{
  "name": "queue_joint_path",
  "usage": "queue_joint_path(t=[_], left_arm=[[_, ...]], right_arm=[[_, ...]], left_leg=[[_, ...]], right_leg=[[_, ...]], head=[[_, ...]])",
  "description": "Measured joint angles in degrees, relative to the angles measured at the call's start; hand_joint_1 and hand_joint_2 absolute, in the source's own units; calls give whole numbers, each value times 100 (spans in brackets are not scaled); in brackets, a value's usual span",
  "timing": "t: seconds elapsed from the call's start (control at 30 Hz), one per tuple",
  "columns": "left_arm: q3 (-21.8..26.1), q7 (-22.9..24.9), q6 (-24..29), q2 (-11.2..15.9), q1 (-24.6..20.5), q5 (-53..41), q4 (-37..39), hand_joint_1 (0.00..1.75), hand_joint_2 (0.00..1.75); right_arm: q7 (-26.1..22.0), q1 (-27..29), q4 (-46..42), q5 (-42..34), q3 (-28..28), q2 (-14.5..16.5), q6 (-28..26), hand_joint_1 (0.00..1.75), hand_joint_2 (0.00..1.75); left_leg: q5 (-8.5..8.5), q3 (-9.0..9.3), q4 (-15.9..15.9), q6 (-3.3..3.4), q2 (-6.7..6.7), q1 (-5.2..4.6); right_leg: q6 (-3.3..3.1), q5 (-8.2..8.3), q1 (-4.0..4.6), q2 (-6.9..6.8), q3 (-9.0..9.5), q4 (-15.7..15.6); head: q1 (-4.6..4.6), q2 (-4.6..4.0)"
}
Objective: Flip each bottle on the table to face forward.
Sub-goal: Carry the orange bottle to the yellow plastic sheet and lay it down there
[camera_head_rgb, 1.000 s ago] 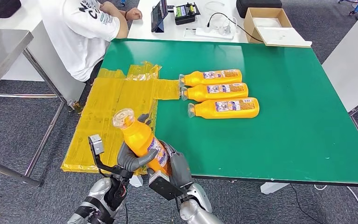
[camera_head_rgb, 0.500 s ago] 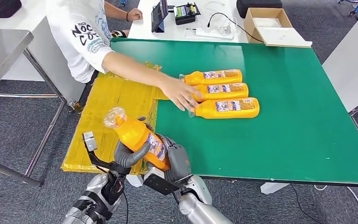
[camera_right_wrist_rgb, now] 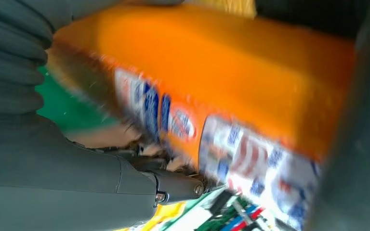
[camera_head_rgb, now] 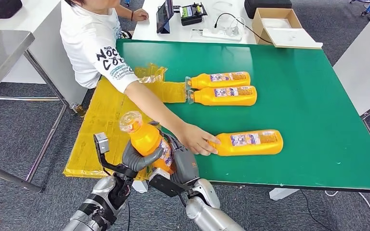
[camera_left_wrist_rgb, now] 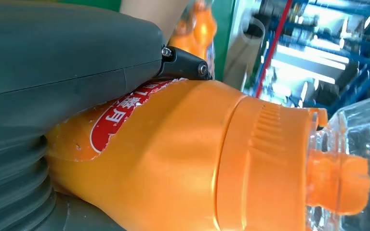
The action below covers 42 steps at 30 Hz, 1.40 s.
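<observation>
Since the earlier frame, the person's hand (camera_head_rgb: 196,139) has drawn the nearest lying bottle (camera_head_rgb: 248,142) out of its row and toward the front of the green worktop (camera_head_rgb: 308,91); it now lies on its side, apart from the other two, with the person's fingers at its cap end. The two remaining bottles (camera_head_rgb: 221,87) lie side by side, touching or nearly so, caps toward the yellow sheet (camera_head_rgb: 106,120) that covers the worktop's left edge. The held bottle (camera_head_rgb: 149,142) has tipped slightly more upright, its clear cap uppermost.

Only the left robot hand is keeping hold of this held bottle: the left hand (camera_head_rgb: 137,161) grips its lower body from the left, and the right hand (camera_head_rgb: 183,166) is letting go of it on the right, label side toward the palm. The left wrist view shows the red label under the thumb; the right wrist view is blurred, so the arm is probably moving.

Judged step: passing the bottle from the right hand to the left. The next move calls for the right hand to open fully and draw clear while the left keeps holding the bottle. The person's forearm crosses the near placement area, so a collision is possible; the set-down spot should stand clear of it.
</observation>
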Motion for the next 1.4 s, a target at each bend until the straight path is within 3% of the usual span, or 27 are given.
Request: queue_joint_path(t=[0.17, 0.67, 1.07, 1.17, 1.3, 1.4], left_arm=[[229, -18, 963, -79, 3, -296, -319, 175, 175], [1200, -516, 2720, -281, -125, -397, -1062, 175, 175], [1330, -577, 2870, -284, -177, -503, -1277, 175, 175], [1331, -760, 3298, -281, -182, -930, -1292, 175, 175], [1331, -962, 4703, -203, -260, -2763, -1284, 175, 175], [1333, -759, 5238, -63, -464, -4148, -976, 175, 175]], right_arm=[[-125, 66, -289, -562, -278, -37, 370, 0, 0], [-305, 637, -1919, -1323, -678, -221, 908, 0, 0], [-322, 839, -2502, -1366, -692, -287, 916, 0, 0], [-461, 888, -2607, -1485, -703, -290, 834, 0, 0], [-672, 1093, -3254, -1956, -748, -290, 468, 0, 175], [-695, 1226, -3912, -2194, -753, -294, 314, 0, 175]], left_leg=[[0, 0, 0, 0, 0, 0], [0, 0, 0, 0, 0, 0], [0, 0, 0, 0, 0, 0], [0, 0, 0, 0, 0, 0], [0, -1, 0, 0, 0, 1], [0, -1, 0, 0, 0, 0]], right_leg=[[0, 1, 0, 1, 0, 0], [0, 0, 1, 1, 0, 0], [0, 0, 0, 1, 0, 0], [0, 0, 1, 1, 0, 1], [0, 0, 1, 0, 0, 1], [0, 0, 0, 0, 0, 1]], head=[[0, 0], [0, 0], [1, 0], [1, 0], [0, 0], [0, 0]])
